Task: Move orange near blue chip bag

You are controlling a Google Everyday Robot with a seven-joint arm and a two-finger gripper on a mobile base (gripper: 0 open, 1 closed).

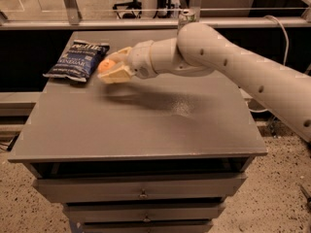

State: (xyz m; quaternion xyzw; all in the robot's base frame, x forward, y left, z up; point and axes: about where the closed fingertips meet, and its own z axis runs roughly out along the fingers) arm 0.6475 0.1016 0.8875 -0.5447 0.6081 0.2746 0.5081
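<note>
The orange (105, 66) is a small round fruit held between the cream fingers of my gripper (110, 67), which is shut on it. I hold it a little above the grey table (146, 125), at the left. The blue chip bag (78, 60), dark navy with white "VINEGAR" lettering, lies flat at the table's far left corner. The orange is just to the right of the bag's right edge, close to it. My white arm (233, 62) reaches in from the right across the table.
A green-and-white soda can (186, 17) stands at the table's far edge, mostly hidden behind my arm. Drawers (141, 188) sit below the tabletop. A glass partition with a metal rail (146, 23) runs behind the table.
</note>
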